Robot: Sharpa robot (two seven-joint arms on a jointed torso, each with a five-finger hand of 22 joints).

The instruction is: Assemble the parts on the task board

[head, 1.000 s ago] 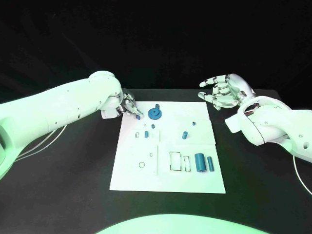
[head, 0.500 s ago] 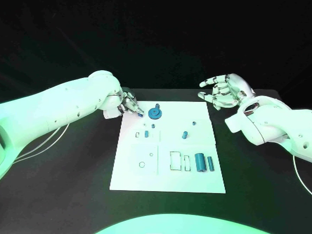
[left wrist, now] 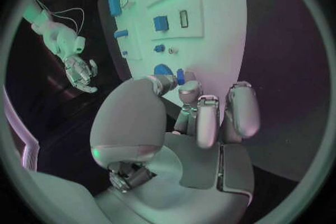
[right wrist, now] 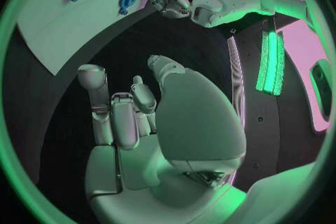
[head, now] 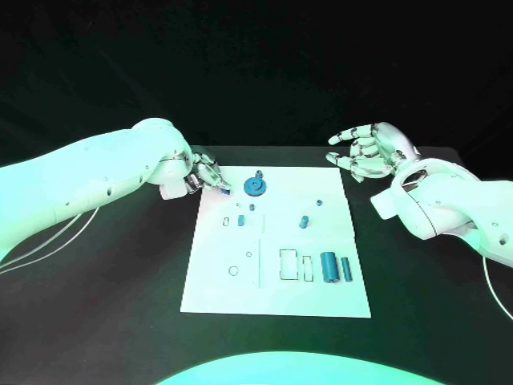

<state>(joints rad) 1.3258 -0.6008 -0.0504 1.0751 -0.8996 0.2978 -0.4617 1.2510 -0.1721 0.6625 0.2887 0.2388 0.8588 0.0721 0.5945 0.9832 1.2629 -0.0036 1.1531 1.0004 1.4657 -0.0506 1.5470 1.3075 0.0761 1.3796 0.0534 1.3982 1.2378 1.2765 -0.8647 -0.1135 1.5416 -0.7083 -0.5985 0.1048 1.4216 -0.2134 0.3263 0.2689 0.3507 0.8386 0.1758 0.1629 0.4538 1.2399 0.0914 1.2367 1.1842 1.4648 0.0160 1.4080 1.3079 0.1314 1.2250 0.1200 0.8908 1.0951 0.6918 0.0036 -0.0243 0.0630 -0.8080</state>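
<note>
The left hand [head: 201, 176] sits at the far left corner of the white rectangular task board [head: 216, 293], its silver fingers curled in and pinching a small blue part [left wrist: 181, 76] at their tips, just beside the round blue disc with a raised knob [head: 254, 186] that lies near the board's far edge. The right hand [head: 370, 151] hovers off the board's far right corner with its fingers loosely spread and nothing in them, apart from every part. Further out on the board, two small blue pegs [head: 241, 220] and [head: 305, 220] stand around its middle, and a larger blue cylinder [head: 329, 265] lies beside a slimmer blue cylinder [head: 345, 269] near the right edge, next to an outlined rectangular recess [head: 289, 265]. The step in hand looks like carrying the pinched piece to its seat, perhaps at the disc or one of the small holes near the left edge; the next move would call for lining the piece over the right opening and lowering it straight, since the fit is likely tight. The fingers hide most of the pinched piece, so its shape cannot be told, though it is held clear of the board. The small holes and marks are too fine to read.
</note>
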